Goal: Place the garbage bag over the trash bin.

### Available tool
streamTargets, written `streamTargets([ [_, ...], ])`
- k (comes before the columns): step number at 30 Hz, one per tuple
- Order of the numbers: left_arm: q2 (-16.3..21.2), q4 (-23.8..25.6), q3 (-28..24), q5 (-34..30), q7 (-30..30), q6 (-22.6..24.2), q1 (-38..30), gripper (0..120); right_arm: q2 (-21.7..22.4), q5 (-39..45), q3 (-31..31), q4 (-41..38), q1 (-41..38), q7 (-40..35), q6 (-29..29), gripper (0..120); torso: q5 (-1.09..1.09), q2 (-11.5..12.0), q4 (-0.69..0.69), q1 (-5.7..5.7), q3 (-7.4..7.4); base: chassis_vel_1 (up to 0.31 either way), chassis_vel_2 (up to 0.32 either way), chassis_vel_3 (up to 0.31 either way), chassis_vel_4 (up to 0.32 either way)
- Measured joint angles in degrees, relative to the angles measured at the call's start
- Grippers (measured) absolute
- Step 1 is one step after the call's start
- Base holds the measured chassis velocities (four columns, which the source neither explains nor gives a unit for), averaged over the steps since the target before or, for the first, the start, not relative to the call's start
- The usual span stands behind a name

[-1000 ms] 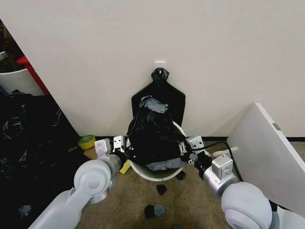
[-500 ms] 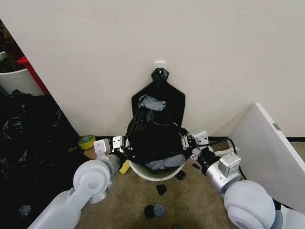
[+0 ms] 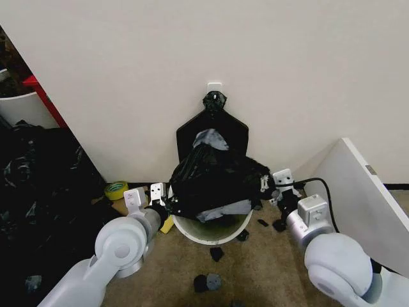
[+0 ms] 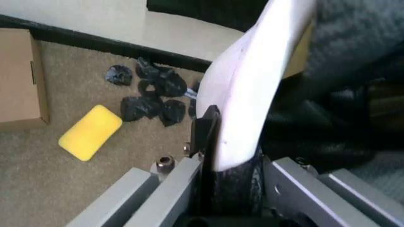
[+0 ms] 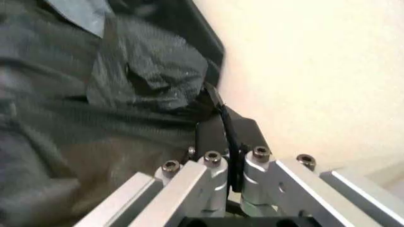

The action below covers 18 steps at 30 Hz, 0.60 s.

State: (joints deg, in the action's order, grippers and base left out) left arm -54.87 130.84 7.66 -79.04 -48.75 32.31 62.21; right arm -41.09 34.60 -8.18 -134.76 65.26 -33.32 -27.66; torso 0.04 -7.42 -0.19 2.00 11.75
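The pale trash bin stands on the floor against the wall. Above its mouth, the crinkled black garbage bag hangs stretched between my two grippers. My left gripper is shut at the bin's left rim. In the left wrist view it clamps black bag film together with the white bin rim. My right gripper is just beyond the bin's right rim. It is shut on the bag's right edge, and its wrist view shows a thin fold pinched between the closed fingers.
A flat black sheet knotted at its top hangs on the wall behind. A white board leans at the right. A black plastic heap, a tape roll, a yellow sponge, a cardboard box and black scraps lie around.
My right gripper has moved right and slightly up, pulling the bag's edge out past the bin's right rim and stretching the bag wider. The left gripper has stayed put.
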Motion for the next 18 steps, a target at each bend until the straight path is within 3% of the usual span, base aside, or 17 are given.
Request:
streamTargets([
  [13, 0.26, 0.97, 1.08, -0.88, -0.16, 0.01, -0.83, 0, 0.43, 0.69, -0.14, 3.37, 0.88, 2.46, -1.87, 0, 0.00, 0.00, 0.00, 0.00, 0.00, 0.000, 0.000, 0.000, 0.000],
  [18, 0.20, 0.36, 1.75, -0.93, -0.16, -0.04, -1.66, 0, 0.62, 1.54, 1.01, 3.50, 1.48, 3.49, 0.59, 2, 0.00, 0.00, 0.00, 0.00, 0.00, 0.000, 0.000, 0.000, 0.000],
])
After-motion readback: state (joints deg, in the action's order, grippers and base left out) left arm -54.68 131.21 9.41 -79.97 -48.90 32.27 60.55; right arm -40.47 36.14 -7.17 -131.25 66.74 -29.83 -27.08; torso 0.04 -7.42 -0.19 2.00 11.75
